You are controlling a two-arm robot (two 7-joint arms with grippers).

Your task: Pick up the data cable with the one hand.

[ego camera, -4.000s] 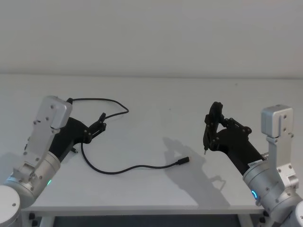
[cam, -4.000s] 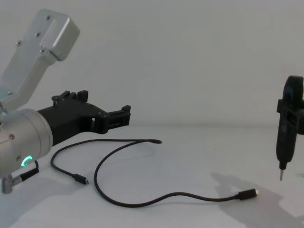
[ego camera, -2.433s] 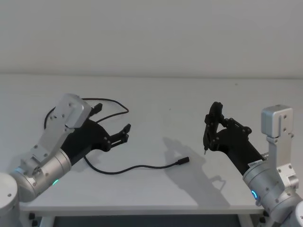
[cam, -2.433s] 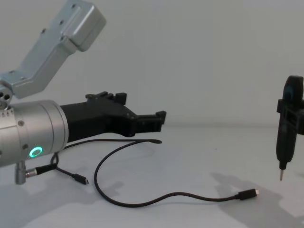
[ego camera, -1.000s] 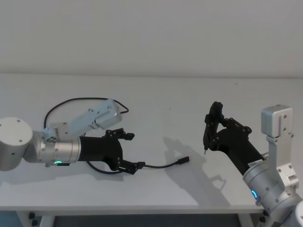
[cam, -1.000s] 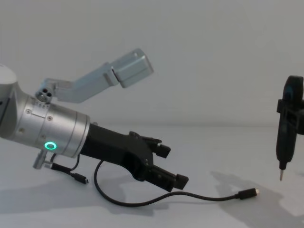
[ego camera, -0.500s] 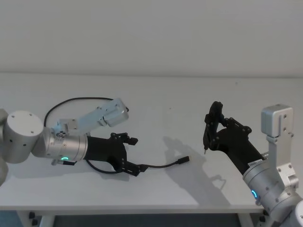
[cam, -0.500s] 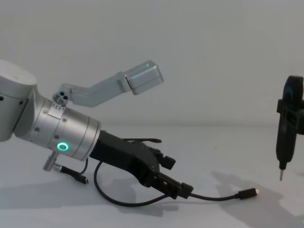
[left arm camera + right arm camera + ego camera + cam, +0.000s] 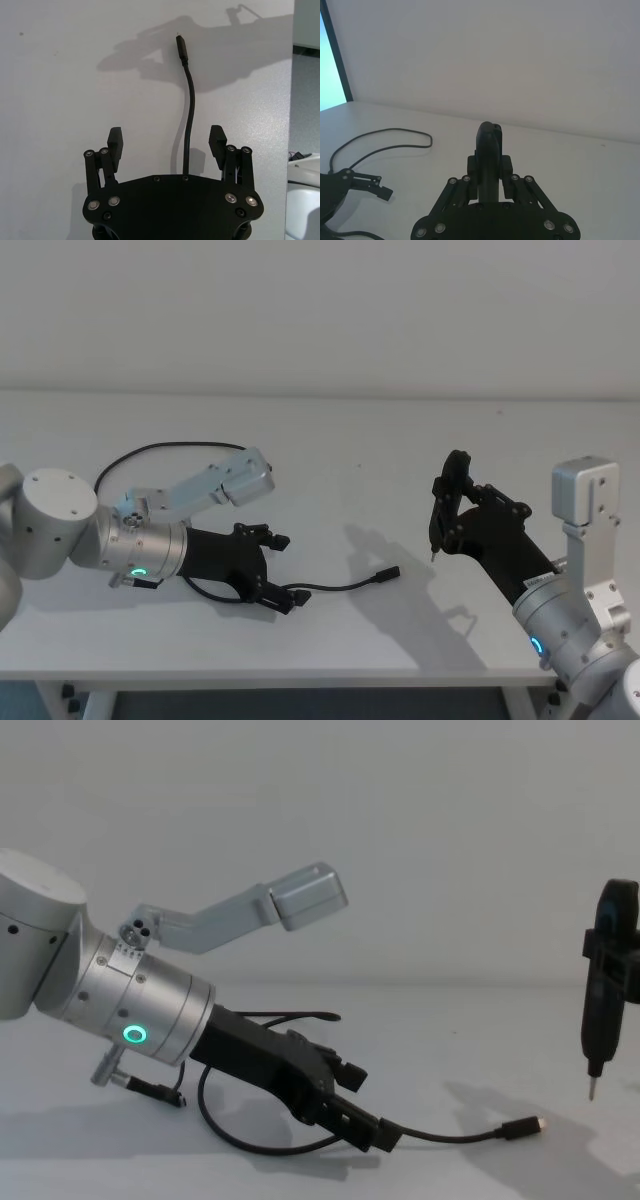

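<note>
black cable [image 9: 189, 100] inside spread left gripper [image 9: 166, 131]

You have bright, even overhead light on the white table [image 9: 350, 440]. Soft grey shadows lie around the free plug of the cable [image 9: 340, 589], darkest just beyond it.

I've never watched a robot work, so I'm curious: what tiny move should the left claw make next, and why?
Probably close the left gripper: the data cable runs between its open fingers, low at the table. The right gripper hangs aside, shut on a pointed tool.
</note>
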